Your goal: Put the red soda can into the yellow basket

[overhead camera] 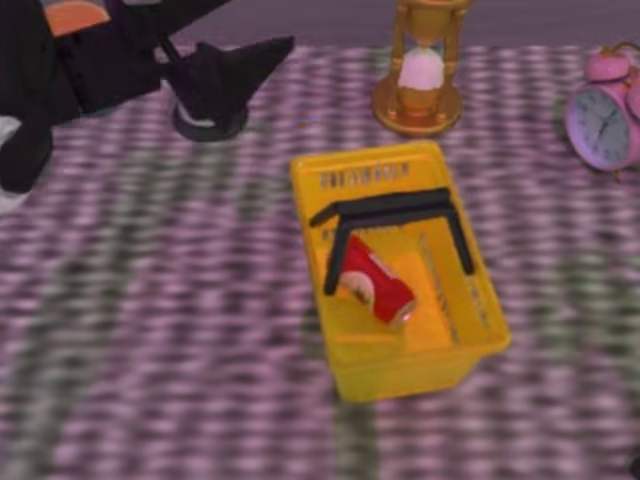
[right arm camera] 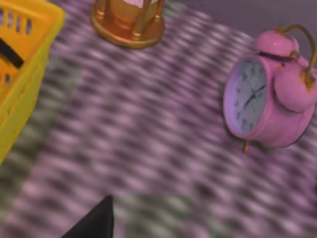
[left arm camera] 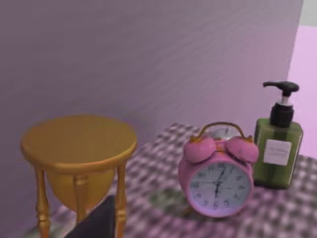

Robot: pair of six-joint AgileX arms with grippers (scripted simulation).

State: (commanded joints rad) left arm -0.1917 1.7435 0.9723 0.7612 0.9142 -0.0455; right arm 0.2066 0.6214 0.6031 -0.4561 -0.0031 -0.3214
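The left arm [overhead camera: 70, 65] is matte black and bulky, with angular casing that narrows into a dark, pointed left gripper [overhead camera: 262, 55]. An orange patch [overhead camera: 75, 16] shows beside it, and a pale grey part [overhead camera: 10, 135] sits at its lower edge

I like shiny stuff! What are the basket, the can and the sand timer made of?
The basket looks like matte yellow plastic: slotted walls, black handles. The can lying inside it seems painted metal, with a silvery end. The sand timer looks like polished brass or gold-coloured metal, though it could be painted; its bulb looks like glass.
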